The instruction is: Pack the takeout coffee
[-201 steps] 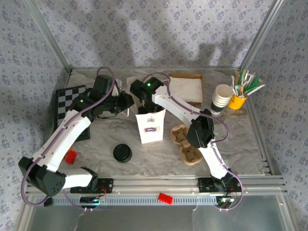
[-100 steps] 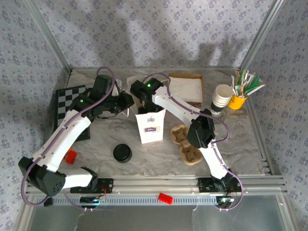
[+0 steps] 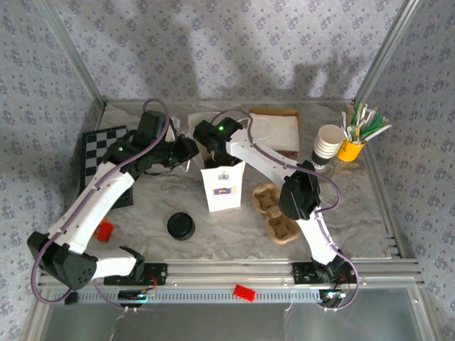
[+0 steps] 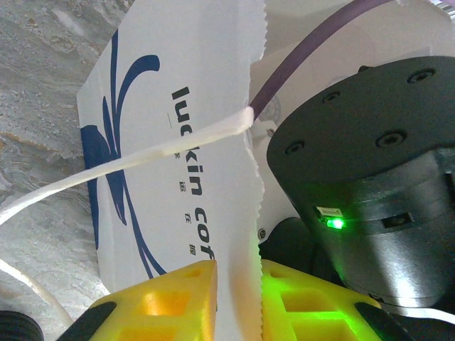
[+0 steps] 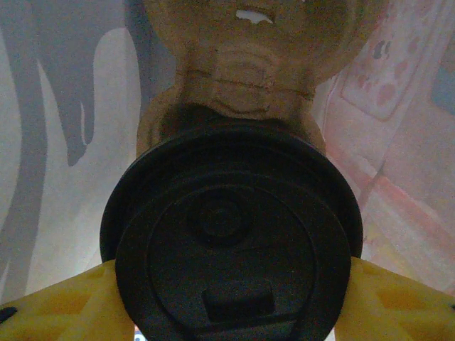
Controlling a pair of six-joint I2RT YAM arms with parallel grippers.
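One white paper bag (image 3: 222, 186) stands on the counter (image 3: 213, 238), rim between the left end effector's parted fingers. Right wrist view: one dark-lidded takeout coffee (image 5: 227, 256) clamped in the right end effector (image 5: 227, 305), brown cardboard carrier (image 5: 249, 71) beyond. Top view: one loose black lid (image 3: 180, 226)

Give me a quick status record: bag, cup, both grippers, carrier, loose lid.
paper bag: upright mid-table, top open
left gripper: part open around the bag's top edge
right gripper: closed around the coffee cup at its dark lid
cup position: apparently inside the bag's mouth
cup carrier: on the table, right of the bag
black lid: loose, left of the bag
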